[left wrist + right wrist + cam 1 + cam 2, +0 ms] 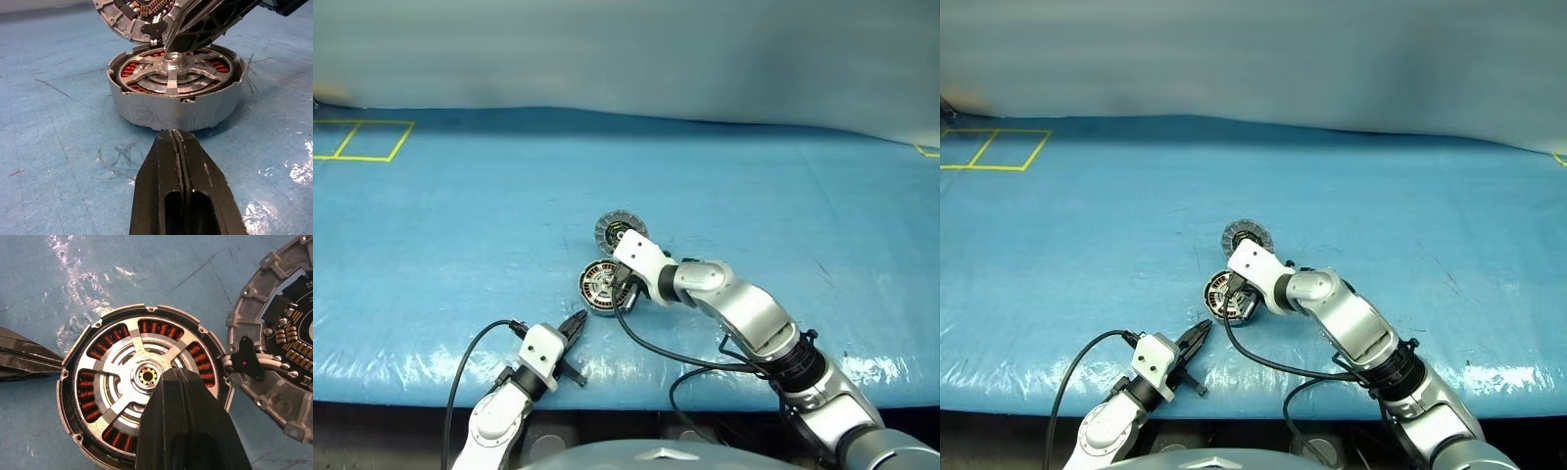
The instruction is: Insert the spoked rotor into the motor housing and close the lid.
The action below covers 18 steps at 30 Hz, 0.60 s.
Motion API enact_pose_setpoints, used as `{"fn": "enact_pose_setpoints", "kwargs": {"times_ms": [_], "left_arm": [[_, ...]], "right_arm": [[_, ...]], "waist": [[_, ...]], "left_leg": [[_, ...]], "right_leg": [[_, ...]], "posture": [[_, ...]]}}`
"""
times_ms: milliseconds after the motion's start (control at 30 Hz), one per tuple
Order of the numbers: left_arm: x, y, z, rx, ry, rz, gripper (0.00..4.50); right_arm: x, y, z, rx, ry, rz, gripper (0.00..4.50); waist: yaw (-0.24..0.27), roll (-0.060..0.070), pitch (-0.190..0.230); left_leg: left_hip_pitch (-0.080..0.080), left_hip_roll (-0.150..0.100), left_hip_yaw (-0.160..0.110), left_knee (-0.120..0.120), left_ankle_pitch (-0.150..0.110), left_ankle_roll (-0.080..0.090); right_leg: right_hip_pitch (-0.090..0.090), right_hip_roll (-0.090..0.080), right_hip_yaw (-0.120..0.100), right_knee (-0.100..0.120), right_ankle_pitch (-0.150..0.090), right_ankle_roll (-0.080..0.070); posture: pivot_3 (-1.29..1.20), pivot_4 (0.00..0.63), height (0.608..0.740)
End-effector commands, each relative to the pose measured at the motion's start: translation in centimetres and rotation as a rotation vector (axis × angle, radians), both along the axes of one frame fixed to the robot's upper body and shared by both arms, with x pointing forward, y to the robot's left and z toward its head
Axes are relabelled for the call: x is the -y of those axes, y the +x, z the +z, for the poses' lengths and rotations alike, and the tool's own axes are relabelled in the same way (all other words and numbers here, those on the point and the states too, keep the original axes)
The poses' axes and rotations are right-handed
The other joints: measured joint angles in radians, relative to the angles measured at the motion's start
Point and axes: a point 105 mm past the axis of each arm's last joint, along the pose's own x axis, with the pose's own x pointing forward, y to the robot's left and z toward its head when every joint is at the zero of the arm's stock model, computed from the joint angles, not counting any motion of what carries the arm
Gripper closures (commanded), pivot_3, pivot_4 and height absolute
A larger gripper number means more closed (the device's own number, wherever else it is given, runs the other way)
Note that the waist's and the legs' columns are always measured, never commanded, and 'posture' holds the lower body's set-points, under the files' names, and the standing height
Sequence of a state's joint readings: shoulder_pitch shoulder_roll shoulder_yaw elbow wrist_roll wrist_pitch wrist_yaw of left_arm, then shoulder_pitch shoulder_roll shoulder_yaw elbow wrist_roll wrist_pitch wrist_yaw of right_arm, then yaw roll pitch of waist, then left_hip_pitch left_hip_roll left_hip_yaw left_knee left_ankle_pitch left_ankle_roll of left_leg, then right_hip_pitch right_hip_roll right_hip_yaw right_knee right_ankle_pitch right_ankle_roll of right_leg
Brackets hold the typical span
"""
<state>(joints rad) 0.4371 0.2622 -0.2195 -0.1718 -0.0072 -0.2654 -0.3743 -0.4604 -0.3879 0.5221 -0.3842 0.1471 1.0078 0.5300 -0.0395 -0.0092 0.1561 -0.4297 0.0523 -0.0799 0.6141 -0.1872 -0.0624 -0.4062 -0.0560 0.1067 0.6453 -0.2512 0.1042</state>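
Observation:
The motor housing (598, 288), a grey metal cup with copper windings, stands on the blue table. The spoked rotor (133, 340) lies inside it, its silver spokes meeting at a central hub (174, 58). The lid (619, 231) lies open on the housing's far side, joined to it, with its finned, wired inside (266, 328) facing up. My right gripper (171, 373) is shut, and its tips rest on the rotor beside the hub. Just in front of the housing wall (176, 110), my left gripper (172, 133) is shut and empty, pointing at the wall.
The table wears a blue cover (754, 206). Yellow tape squares (362, 140) mark its far left and a yellow corner (928, 150) its far right. Its front edge (401, 392) runs just behind my left wrist, where a black cable (470, 352) loops.

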Motion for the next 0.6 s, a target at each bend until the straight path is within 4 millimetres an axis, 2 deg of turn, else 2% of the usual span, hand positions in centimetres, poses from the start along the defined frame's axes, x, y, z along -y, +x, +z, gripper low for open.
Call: {"fn": "enact_pose_setpoints", "kwargs": {"times_ms": [33, 133, 367, 467, 600], "left_arm": [[0.5, 0.0, 1.0, 0.029, -0.010, -0.022, 4.50], [0.5, 0.0, 1.1, 0.028, -0.008, -0.025, 4.50], [0.5, 0.1, 1.4, 0.032, -0.009, -0.023, 4.50], [0.4, 0.2, 1.4, 0.032, -0.008, -0.022, 4.50], [0.5, 0.2, 1.4, 0.029, -0.008, -0.029, 4.50]], "right_arm": [[0.6, 0.1, -1.2, -0.024, -0.023, -0.047, 4.48], [0.3, -0.1, -0.7, -0.022, 0.010, -0.045, 4.48], [-0.1, -1.1, 2.8, 0.032, 0.141, 0.040, 4.48], [0.8, -1.3, 3.9, 0.064, 0.143, 0.075, 4.48], [3.5, -1.1, 3.9, 0.080, 0.037, 0.085, 4.48]], "waist": [[0.000, 0.000, -0.001], [-0.001, -0.001, -0.001], [0.000, 0.000, 0.000], [0.000, 0.000, 0.000], [0.002, -0.001, 0.000]], "left_leg": [[0.001, 0.000, 0.000, 0.000, 0.000, 0.000], [0.002, 0.000, 0.000, 0.000, 0.000, 0.000], [0.000, 0.000, 0.000, 0.000, 0.000, 0.000], [-0.001, 0.000, 0.000, 0.000, 0.000, 0.000], [-0.001, 0.000, 0.000, 0.000, 0.000, 0.000]], "right_leg": [[0.001, 0.000, 0.000, 0.000, 0.000, 0.000], [0.002, 0.000, 0.000, 0.000, 0.000, 0.000], [0.002, 0.000, 0.000, 0.000, 0.000, 0.000], [0.005, 0.000, 0.000, 0.000, 0.000, 0.000], [0.005, 0.000, 0.000, -0.001, 0.000, 0.000]], "posture": [[0.00, 0.150, 0.740], [0.00, 0.150, 0.740], [0.00, 0.150, 0.740], [0.00, 0.150, 0.740], [0.00, 0.150, 0.740]]}}
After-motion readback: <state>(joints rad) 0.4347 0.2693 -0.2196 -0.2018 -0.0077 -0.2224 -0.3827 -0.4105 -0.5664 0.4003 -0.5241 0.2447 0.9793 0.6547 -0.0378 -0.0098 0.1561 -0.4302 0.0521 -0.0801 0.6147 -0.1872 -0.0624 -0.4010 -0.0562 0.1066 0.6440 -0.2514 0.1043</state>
